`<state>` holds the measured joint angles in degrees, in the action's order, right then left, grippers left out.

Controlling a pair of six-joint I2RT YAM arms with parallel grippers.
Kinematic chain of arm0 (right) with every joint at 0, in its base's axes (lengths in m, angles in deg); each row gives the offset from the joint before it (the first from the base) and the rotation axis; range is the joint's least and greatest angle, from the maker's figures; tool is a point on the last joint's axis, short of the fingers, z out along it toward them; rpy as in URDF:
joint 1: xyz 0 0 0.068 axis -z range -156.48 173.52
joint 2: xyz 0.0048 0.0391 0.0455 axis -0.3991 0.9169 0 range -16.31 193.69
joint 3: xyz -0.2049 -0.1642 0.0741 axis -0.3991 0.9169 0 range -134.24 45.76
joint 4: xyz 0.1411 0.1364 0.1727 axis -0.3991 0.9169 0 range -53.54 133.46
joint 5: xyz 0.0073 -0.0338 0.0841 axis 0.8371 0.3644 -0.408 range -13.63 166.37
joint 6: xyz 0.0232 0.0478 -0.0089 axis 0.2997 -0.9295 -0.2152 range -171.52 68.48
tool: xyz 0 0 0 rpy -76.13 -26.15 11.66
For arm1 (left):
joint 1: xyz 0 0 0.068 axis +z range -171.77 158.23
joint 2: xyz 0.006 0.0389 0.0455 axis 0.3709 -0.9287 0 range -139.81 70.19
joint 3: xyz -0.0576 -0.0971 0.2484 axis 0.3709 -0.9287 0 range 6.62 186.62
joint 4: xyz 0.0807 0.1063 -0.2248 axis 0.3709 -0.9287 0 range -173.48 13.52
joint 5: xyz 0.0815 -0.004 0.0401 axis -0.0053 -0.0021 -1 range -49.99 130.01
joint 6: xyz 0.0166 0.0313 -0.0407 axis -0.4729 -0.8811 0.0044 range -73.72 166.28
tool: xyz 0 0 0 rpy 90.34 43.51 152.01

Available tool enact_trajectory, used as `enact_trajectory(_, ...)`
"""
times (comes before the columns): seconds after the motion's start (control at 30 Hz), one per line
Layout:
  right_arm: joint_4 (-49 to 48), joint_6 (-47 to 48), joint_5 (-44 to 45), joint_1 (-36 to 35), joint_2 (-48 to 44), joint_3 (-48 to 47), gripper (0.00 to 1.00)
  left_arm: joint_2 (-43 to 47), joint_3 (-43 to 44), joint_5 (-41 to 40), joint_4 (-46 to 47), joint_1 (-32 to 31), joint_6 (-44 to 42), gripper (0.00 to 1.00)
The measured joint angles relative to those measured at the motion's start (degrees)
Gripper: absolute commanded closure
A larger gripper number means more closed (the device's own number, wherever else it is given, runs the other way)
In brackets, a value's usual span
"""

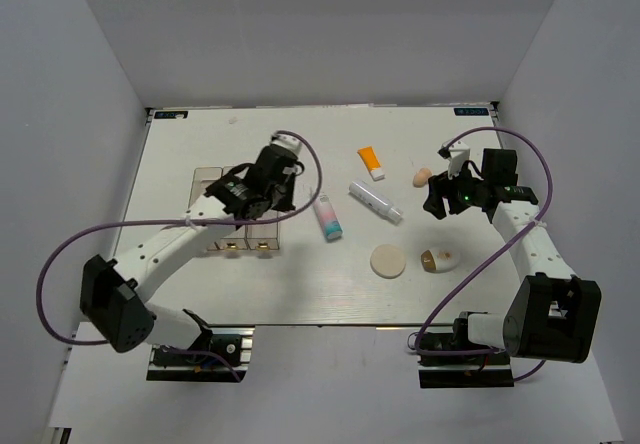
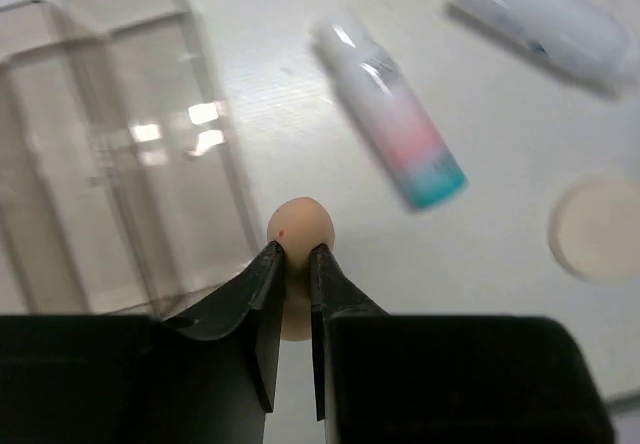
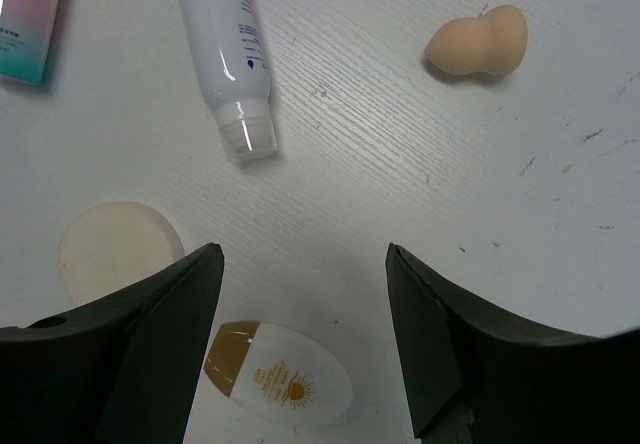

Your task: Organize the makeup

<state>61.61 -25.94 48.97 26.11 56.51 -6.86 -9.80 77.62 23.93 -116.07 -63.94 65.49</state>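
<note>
My left gripper [image 2: 292, 252] is shut on a peach sponge [image 2: 299, 226] and holds it just right of the clear organizer box [image 2: 120, 144], above the table. The white tube with a teal end [image 2: 395, 129] lies to its right [image 1: 327, 216]. My right gripper [image 3: 303, 254] is open and empty above the white-and-gold egg [image 3: 278, 372]. The second peach sponge [image 3: 478, 42] lies beyond it [image 1: 422, 176]. The slim white tube [image 3: 228, 49], the beige round puff [image 3: 118, 246] and the orange white-capped tube [image 1: 371, 162] lie on the table.
The clear organizer box [image 1: 215, 186] sits at the table's left, partly under my left arm. The beige puff [image 1: 388, 261] and egg [image 1: 439, 259] lie near the table's front edge. White walls close in the table on three sides.
</note>
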Motion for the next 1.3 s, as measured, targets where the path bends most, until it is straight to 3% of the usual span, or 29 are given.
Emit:
enact_trajectory(0.2,0.0,0.0,-0.5,0.0,1.3,-0.1,0.28,4.3,-6.0,-7.6,1.1,12.3,2.5,0.78)
enact_trajectory(0.53,-0.3,-0.4,0.3,0.0,5.3,-3.1,0.29,1.5,-9.6,-14.3,1.6,27.7,4.7,0.76)
enact_trajectory(0.63,-1.3,-1.2,1.2,0.0,6.1,-3.8,0.26,-1.0,-9.6,-15.1,2.3,29.3,4.0,0.68)
enact_trajectory(0.77,-2.2,-2.5,3.0,0.0,8.0,-5.0,0.23,-4.9,-9.9,-15.1,3.0,30.5,2.8,0.49)
enact_trajectory(1.0,-2.6,-4.6,4.8,0.0,13.9,-11.9,0.22,-6.6,-10.2,-15.6,4.3,32.0,1.9,0.32)
enact_trajectory(1.13,-2.6,-5.9,5.5,0.0,17.3,-16.6,0.22,-6.7,-10.1,-15.6,4.4,32.5,1.7,0.32)
enact_trajectory(1.3,-2.8,-8.1,9.1,0.0,21.2,-20.2,0.32,-3.9,-10.0,-10.3,5.1,32.3,0.9,0.44)
